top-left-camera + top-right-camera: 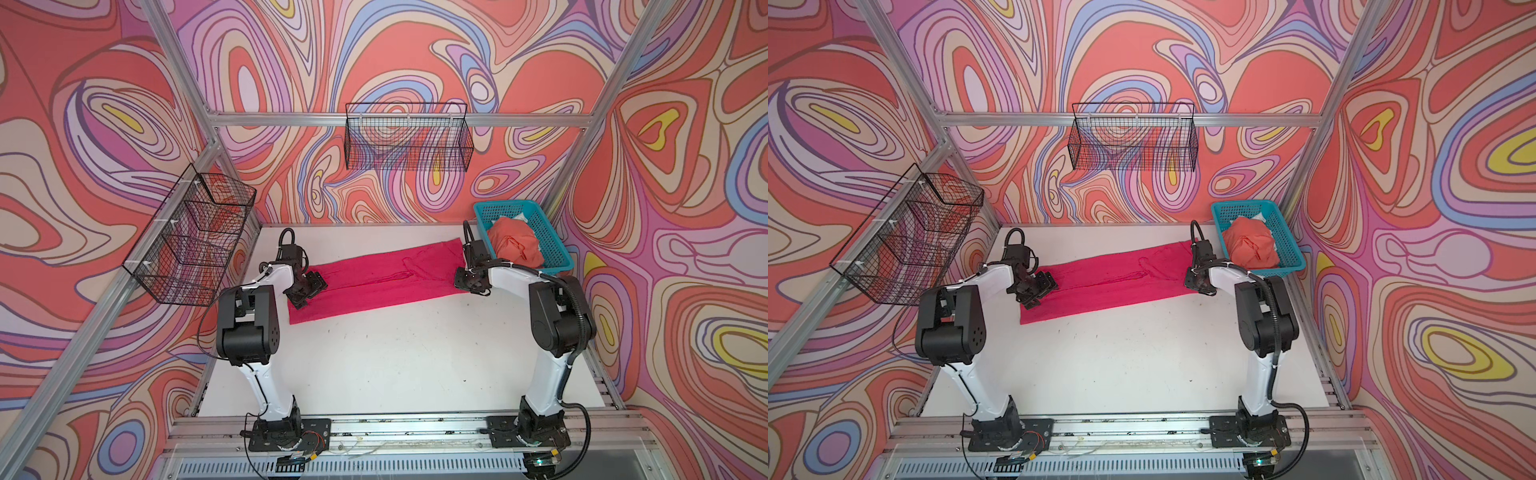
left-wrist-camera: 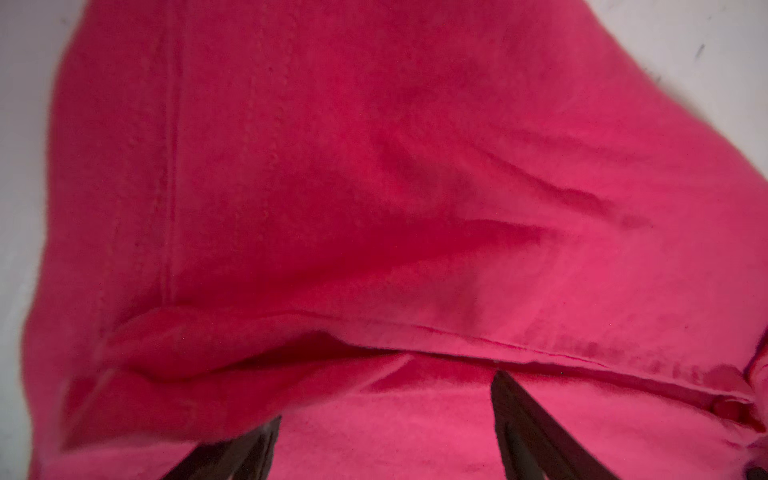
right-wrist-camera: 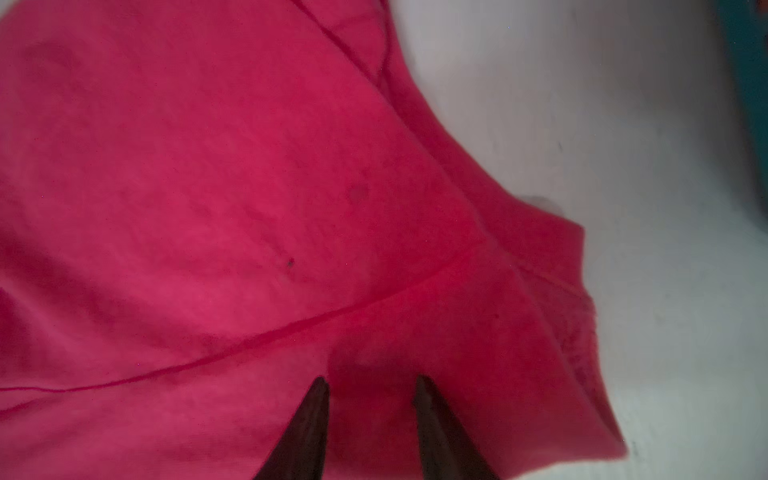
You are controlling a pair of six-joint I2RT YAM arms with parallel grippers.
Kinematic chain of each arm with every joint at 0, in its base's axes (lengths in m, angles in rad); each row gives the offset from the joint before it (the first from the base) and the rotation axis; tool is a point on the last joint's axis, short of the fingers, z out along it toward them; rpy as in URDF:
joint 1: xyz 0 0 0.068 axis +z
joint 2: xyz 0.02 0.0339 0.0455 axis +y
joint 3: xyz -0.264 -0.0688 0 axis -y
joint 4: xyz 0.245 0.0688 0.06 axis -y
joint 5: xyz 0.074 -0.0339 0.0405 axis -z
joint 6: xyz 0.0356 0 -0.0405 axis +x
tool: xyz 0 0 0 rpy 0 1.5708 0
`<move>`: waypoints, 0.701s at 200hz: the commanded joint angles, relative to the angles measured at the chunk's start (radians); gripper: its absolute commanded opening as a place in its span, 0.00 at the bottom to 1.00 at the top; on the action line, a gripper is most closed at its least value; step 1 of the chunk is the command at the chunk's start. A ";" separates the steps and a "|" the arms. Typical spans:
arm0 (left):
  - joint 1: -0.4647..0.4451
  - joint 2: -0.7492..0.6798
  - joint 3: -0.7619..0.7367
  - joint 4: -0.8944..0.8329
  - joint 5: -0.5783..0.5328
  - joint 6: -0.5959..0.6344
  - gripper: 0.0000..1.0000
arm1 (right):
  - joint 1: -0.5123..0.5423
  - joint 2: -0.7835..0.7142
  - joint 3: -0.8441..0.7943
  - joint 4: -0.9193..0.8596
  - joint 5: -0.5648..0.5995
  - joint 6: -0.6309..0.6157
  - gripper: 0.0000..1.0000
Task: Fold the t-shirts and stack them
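Note:
In both top views the magenta t-shirt [image 1: 374, 278] [image 1: 1108, 282] lies on the white table as a long folded strip, running from front left to back right. My left gripper [image 1: 305, 289] [image 1: 1034, 291] rests on its left end. In the left wrist view that gripper [image 2: 386, 399] is open wide on the cloth [image 2: 374, 166], and a raised fold hides one fingertip. My right gripper [image 1: 467, 284] [image 1: 1198, 282] is at the strip's right end. In the right wrist view it [image 3: 370, 382] presses into the shirt [image 3: 208, 208], fingers narrowly apart with cloth bunched between. The orange t-shirt [image 1: 515, 245] [image 1: 1252, 243] lies crumpled in the basket.
A teal lattice basket [image 1: 509, 204] [image 1: 1246, 204] stands at the back right corner, close behind my right arm. Black wire baskets hang on the back rail [image 1: 407, 137] and the left rail [image 1: 191, 237]. Bare white table [image 1: 395, 353] stretches in front of the shirt.

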 commanded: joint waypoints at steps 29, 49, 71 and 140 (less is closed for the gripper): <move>0.011 0.039 -0.028 -0.125 -0.053 -0.001 0.81 | -0.065 0.048 -0.047 -0.007 0.101 0.012 0.37; 0.011 0.027 -0.041 -0.132 -0.054 0.001 0.81 | -0.068 0.049 -0.051 -0.009 0.116 0.009 0.37; 0.011 0.001 -0.080 -0.141 -0.035 -0.003 0.81 | -0.068 0.078 -0.007 -0.009 0.090 -0.018 0.37; -0.049 -0.178 -0.306 -0.178 0.023 -0.079 0.81 | -0.063 0.296 0.298 -0.074 0.096 -0.099 0.37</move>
